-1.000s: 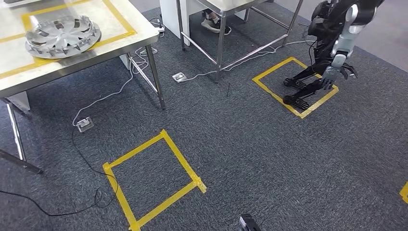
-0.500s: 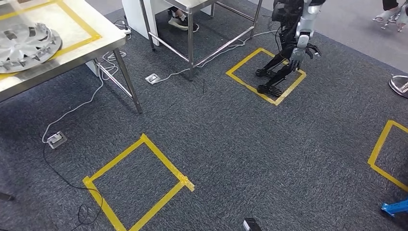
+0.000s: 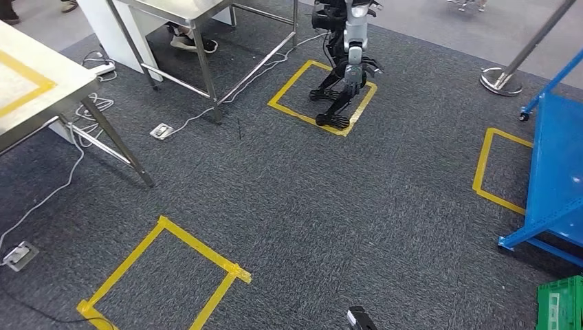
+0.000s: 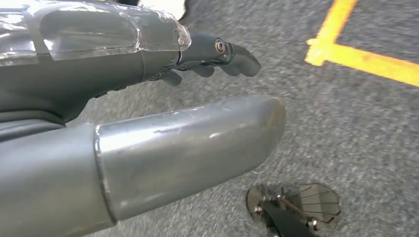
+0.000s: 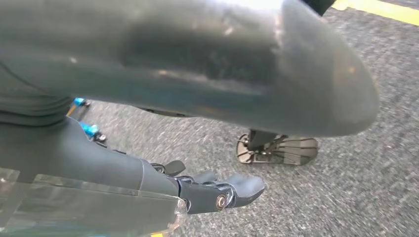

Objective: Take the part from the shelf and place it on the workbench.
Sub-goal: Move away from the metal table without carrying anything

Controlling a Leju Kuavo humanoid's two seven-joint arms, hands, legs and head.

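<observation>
Head view: I'm walking toward the blue shelf (image 3: pixel 557 172). Left hand (image 4: pixel 123 98) and right hand (image 5: pixel 148 123) hang empty, fingers loosely apart. Next: face shelf, locate part.

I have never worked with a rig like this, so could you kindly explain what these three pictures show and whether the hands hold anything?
The wide picture is the robot's head view, looking down at grey carpet marked with yellow tape squares. A steel table stands at left, a blue shelf at right, and a second robot stands farther off. The other two come from wrist cameras behind each hand: the left hand and right hand hang above the floor, fingers apart, holding nothing.
</observation>
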